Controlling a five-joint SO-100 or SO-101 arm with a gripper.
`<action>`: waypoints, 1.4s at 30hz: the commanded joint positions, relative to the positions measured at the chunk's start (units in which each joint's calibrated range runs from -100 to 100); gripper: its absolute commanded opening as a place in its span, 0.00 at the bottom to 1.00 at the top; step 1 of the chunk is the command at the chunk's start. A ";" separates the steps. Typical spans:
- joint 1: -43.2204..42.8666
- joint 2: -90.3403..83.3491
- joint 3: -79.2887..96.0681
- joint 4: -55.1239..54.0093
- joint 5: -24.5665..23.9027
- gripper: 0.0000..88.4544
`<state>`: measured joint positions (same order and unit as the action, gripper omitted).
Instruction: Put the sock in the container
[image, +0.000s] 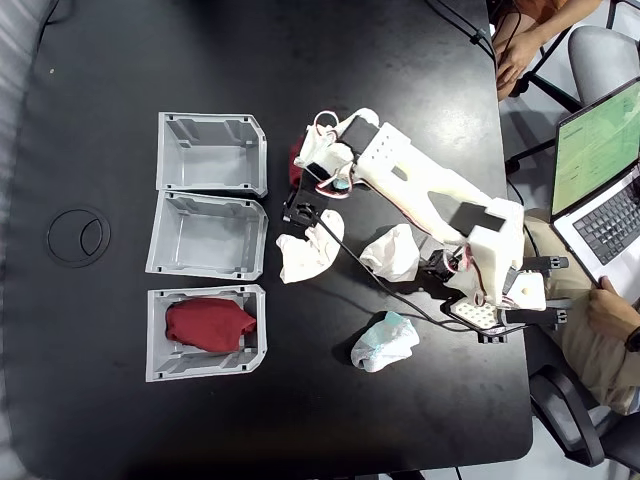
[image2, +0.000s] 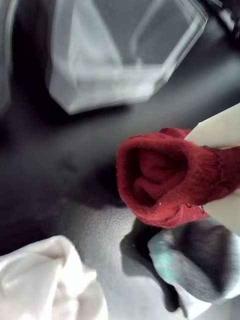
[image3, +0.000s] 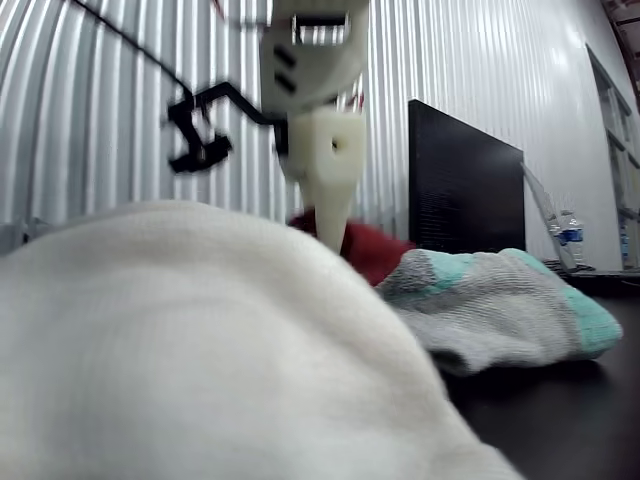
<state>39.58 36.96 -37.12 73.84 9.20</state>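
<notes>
Sock (image2: 170, 182): dark red knit cloth, fuzzy, matt, ribbed at cuff. Claw (image2: 212, 170): white plastic, smooth, matt fingers (image2: 215, 132). Container (image: 212, 152): lt grey plastic, smooth w/ ribbed inner walls, slight sheen. Surface (image: 120, 60): black, smooth, semi-gloss w/ soft reflections. White socks (image: 308, 250) nr surface centre: soft matt cloth. Grey/teal sock (image2: 200, 270): fine knit, matt.

On the black tabletop (image: 120, 420) in front of me lie two white socks (image: 308, 250) and a grey/teal one, well apart from each other. A wider, flat red sock (image: 208, 324) rests inside the lowest grey bin (image: 160, 365) in the fixed view. At the right edge stands an open laptop (image: 600, 170), with a person's arm (image: 612, 310) beside it.
</notes>
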 joint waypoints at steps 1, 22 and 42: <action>-4.75 -12.91 -1.66 4.72 0.04 0.02; -37.73 -33.32 -2.20 5.40 -0.42 0.02; -47.88 -12.49 -2.38 -21.84 -0.02 0.02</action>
<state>-6.67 24.15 -37.21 55.09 9.20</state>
